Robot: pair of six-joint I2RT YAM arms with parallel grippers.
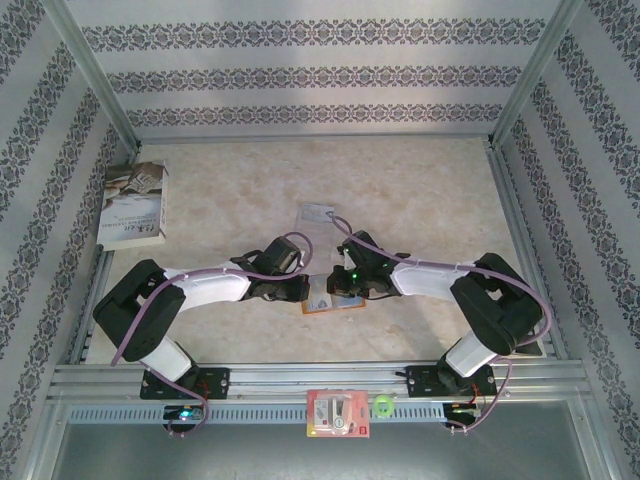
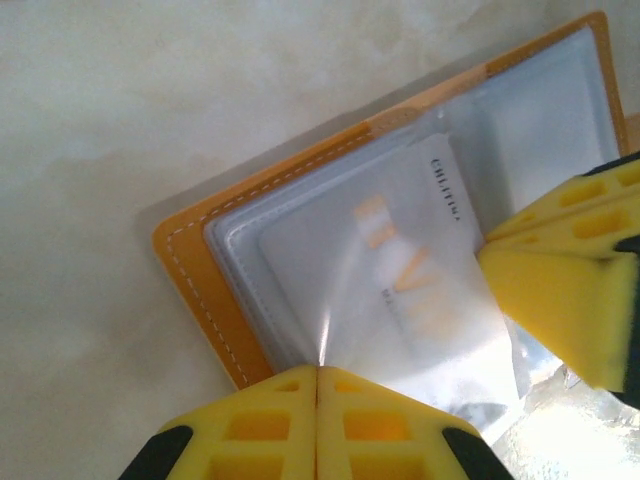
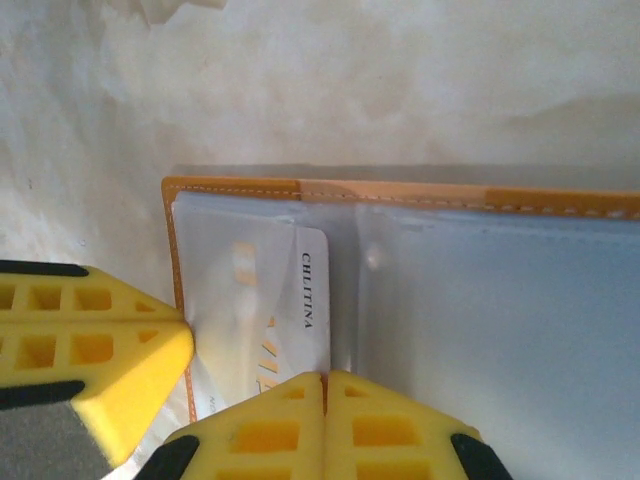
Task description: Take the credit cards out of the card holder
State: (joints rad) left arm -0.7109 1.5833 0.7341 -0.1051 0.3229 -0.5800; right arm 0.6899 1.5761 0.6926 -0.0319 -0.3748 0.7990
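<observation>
Midway along the near edge of the tabletop point(image 1: 420, 190), locate the open card holder point(image 1: 330, 303), one credit card point(image 3: 270, 310) in its clear pocket point(image 2: 330, 290). Fingers of left gripper point(image 2: 318, 372) and right gripper point(image 3: 326, 378) pressed together at the card's edges; pinch not confirmable. Pin holder, draw card out flat. Legible on card: "CHLITINA".

High rear overview, wrist views share card holder point(image 2: 200, 290)

Book point(image 1: 133, 205), red packet point(image 1: 338, 414), green ring point(image 1: 383, 405)
</observation>
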